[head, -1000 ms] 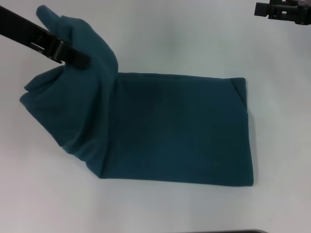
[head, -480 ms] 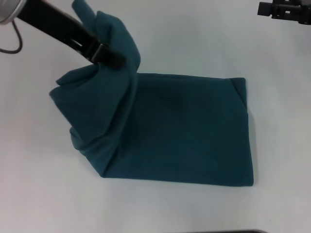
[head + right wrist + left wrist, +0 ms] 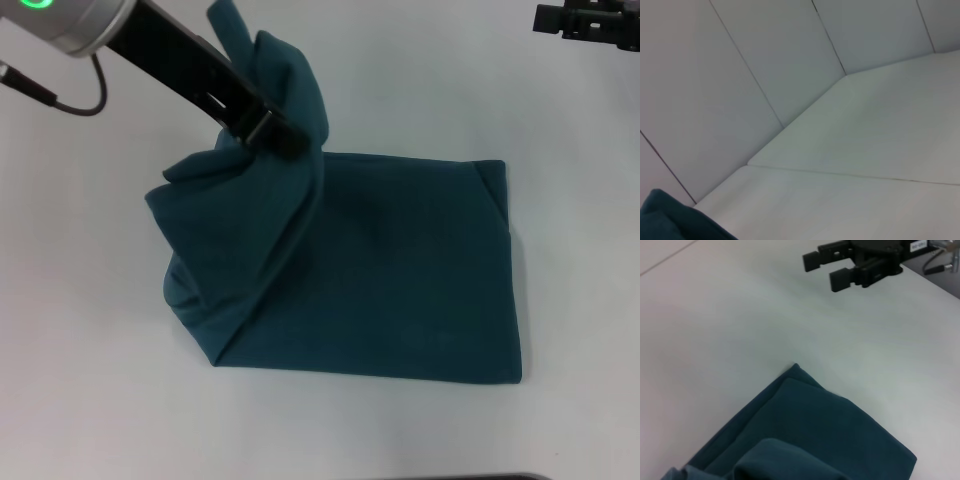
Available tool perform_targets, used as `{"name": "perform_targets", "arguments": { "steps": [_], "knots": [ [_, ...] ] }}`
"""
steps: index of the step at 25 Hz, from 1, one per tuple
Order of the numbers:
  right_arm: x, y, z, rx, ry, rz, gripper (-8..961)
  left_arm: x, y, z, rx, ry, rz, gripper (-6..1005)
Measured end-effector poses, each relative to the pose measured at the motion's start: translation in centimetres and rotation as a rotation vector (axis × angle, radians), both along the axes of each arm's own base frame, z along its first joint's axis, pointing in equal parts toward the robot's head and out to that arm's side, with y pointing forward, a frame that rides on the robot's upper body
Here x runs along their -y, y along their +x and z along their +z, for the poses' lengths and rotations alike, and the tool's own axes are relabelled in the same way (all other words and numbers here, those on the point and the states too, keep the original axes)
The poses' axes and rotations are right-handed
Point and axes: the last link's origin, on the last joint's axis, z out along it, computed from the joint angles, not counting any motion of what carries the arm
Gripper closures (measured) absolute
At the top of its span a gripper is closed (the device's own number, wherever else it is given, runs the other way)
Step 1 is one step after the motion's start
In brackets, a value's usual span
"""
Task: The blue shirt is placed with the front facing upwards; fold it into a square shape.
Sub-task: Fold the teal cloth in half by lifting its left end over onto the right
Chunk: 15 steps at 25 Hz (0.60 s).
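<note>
The blue shirt (image 3: 400,270) lies on the white table as a plain teal rectangle, no lettering showing. Its left end is raised and bunched, held by my left gripper (image 3: 275,135), which is shut on the cloth above the flat part's upper left corner. The lifted cloth drapes down to the table at the left. In the left wrist view the flat part of the shirt (image 3: 830,435) shows a folded corner. My right gripper (image 3: 548,18) hangs at the far right, away from the shirt; the left wrist view shows this right gripper (image 3: 825,269) open and holding nothing.
White table (image 3: 90,380) all around the shirt. A black cable (image 3: 60,100) hangs from the left arm at the upper left. The right wrist view shows wall panels (image 3: 765,60) and a bit of teal cloth (image 3: 665,220).
My left gripper has carried the lifted left end of the shirt to the right, over the flat part. The cloth's left edge has followed it. The right arm stayed still.
</note>
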Motion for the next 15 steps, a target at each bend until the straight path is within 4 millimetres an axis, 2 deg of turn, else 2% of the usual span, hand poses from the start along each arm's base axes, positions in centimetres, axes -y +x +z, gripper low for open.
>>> {"name": "perform_targets", "arguments": {
  "steps": [15],
  "knots": [
    [0.2,0.2,-0.1,-0.002,-0.007,-0.004,47,0.1,2.6,-2.2,-0.008,-0.035,-0.064,935]
  ]
}}
